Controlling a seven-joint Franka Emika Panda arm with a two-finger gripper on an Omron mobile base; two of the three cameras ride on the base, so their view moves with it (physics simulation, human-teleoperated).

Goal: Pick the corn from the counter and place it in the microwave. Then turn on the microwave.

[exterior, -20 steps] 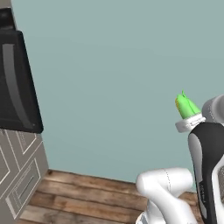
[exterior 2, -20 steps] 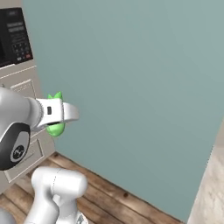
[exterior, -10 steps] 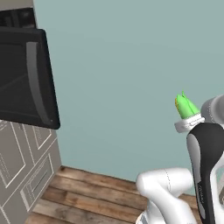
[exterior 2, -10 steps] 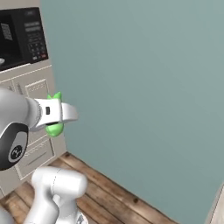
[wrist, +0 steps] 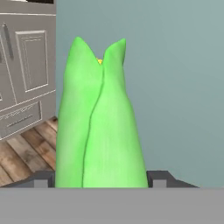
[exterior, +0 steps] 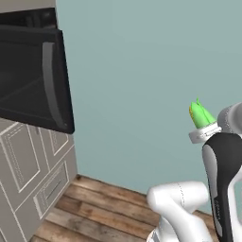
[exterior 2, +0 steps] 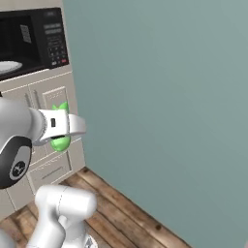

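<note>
Between our fingers (wrist: 101, 181), corn (wrist: 100, 127) pinched, tips pointing away; microwave (exterior: 33, 80) at upper left, door open, above cream cabinets (exterior: 33, 175).

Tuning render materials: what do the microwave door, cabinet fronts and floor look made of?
Microwave door: glossy black glass, likely, with matte grey handle.
Cabinet fronts: painted cream panels, matte, raised frames.
Floor: brown wood planks, visible grain and seams.

Base views: behind arm, left and right, facing teal wall (exterior: 142, 71); both share microwave (exterior 2: 29, 43); hand view: close along corn (wrist: 100, 122).
</note>
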